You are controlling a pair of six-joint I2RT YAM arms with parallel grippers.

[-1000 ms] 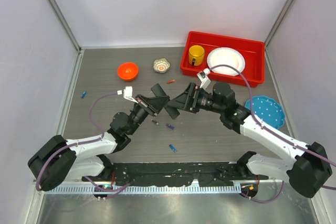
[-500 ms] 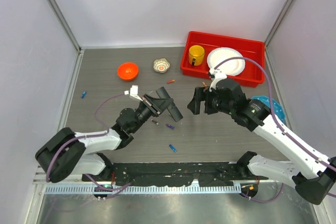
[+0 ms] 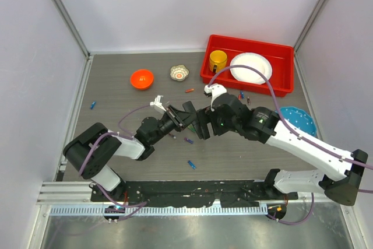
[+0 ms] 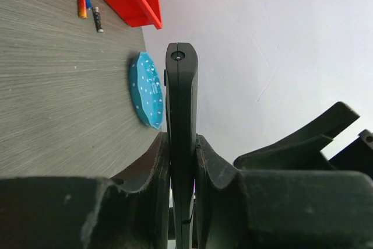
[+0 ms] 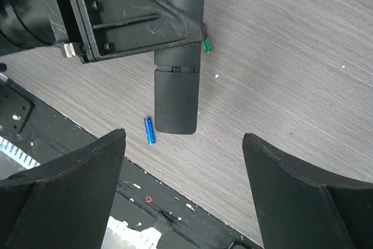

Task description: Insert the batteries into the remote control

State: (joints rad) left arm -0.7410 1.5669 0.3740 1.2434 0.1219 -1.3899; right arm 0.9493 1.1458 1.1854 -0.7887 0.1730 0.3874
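Midway between the left and right edges of the table (image 3: 116, 144), the left gripper (image 4: 182, 147) pinches the remote (image 5: 176, 100) off the surface, and the right gripper (image 5: 182, 193), jaws spread above it, should probably close squarely on its free end, without twisting.

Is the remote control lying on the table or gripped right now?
Gripped: the left gripper is shut on the remote control, pinching its two flat faces.
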